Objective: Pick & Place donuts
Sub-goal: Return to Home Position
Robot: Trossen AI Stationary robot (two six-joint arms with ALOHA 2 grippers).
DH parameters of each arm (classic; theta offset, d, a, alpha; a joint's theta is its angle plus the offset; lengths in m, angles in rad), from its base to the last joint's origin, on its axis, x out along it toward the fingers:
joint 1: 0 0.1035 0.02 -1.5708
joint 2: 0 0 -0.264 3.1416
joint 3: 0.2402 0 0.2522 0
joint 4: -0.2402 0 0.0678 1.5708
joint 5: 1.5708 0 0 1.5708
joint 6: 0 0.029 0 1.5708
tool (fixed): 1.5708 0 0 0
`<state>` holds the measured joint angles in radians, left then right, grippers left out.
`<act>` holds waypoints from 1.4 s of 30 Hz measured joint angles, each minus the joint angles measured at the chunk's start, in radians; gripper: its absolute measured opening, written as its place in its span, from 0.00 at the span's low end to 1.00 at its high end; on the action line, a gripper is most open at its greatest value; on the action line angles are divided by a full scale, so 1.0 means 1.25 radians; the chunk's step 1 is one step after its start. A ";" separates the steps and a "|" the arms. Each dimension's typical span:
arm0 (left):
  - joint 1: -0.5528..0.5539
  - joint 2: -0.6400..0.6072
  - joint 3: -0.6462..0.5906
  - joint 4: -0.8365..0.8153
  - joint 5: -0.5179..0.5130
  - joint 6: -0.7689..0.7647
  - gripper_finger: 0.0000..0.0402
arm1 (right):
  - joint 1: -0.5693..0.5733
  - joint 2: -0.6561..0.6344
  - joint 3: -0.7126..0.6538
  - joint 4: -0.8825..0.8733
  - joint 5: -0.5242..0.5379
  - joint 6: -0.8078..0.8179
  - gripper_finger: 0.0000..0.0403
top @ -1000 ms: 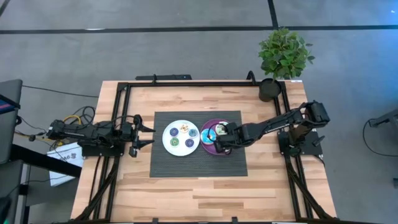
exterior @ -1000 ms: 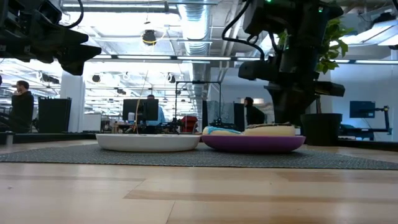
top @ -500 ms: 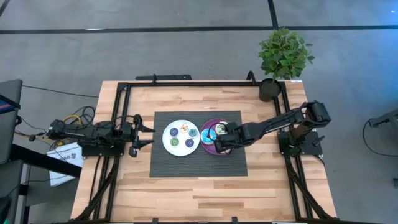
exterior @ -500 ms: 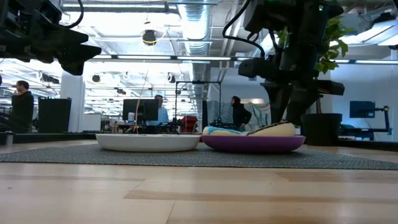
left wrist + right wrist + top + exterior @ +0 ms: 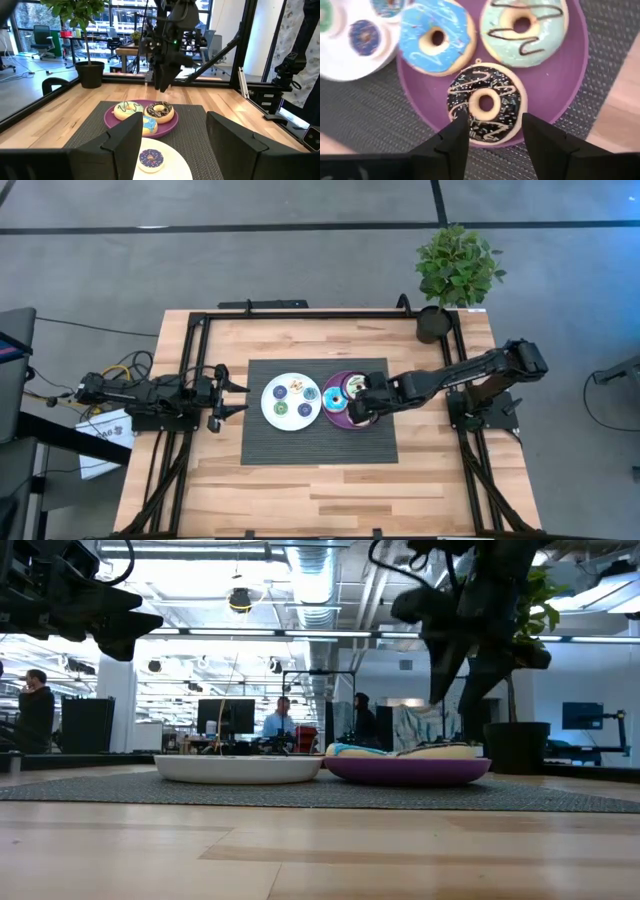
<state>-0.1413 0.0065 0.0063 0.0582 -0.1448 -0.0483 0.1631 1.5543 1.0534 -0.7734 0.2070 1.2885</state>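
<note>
Since a second ago my right pincer has drawn back above the round purple plate; my left pincer waits, spread, near the round white plate. Low view: the right one hangs clear over the purple plate. Right wrist view: fingers wide apart, empty, over the black-iced sprinkled ring donut lying on it.

A pale wooden table carries a dark ribbed mat at its middle. On the mat a white plate and a purple plate stand just beside each other. A black frame borders the tabletop, and a potted plant stands at its far right corner. In the room behind, one person stands at the left, and another person is beside a monitor.
</note>
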 joint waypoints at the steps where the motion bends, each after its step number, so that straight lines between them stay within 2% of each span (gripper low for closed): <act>1: 0.000 0.000 0.000 0.000 0.000 0.000 0.53 | 0.000 -0.009 0.000 0.001 0.000 -0.019 0.43; 5: 0.000 0.000 0.000 0.000 0.000 0.000 0.53 | -0.004 -0.047 0.000 0.003 -0.042 -0.138 0.43; 9: 0.000 0.000 0.000 0.000 0.000 0.000 0.53 | -0.019 -0.079 0.000 0.002 -0.085 -0.349 0.42; 14: 0.000 0.000 0.000 0.000 0.000 0.000 0.53 | -0.050 -0.099 0.000 0.026 -0.076 -0.570 0.40; 17: 0.000 0.000 0.000 0.000 0.000 0.000 0.53 | -0.060 -0.099 -0.018 0.123 -0.074 -0.781 0.39; 19: 0.000 0.000 0.000 0.000 0.000 0.000 0.53 | -0.068 -0.102 -0.065 0.242 -0.091 -0.863 0.37; 23: 0.000 0.000 0.000 0.000 0.000 0.000 0.53 | -0.086 -0.141 -0.183 0.417 -0.122 -0.893 0.34; 25: 0.000 0.000 0.000 0.000 0.000 0.000 0.53 | -0.092 -0.180 -0.252 0.455 -0.121 -0.893 0.32; 31: 0.000 0.000 0.000 0.000 0.000 0.000 0.53 | -0.075 -0.354 -0.458 0.635 -0.123 -0.861 0.29; 36: 0.000 0.000 0.000 0.000 0.000 0.000 0.53 | -0.036 -0.515 -0.584 0.704 -0.105 -0.818 0.29; 42: 0.000 0.000 0.000 0.000 0.000 0.000 0.53 | 0.021 -0.689 -0.671 0.709 -0.002 -0.773 0.29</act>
<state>-0.1413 0.0067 0.0063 0.0582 -0.1448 -0.0486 0.1896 0.6937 0.2148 0.1124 0.2047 0.3217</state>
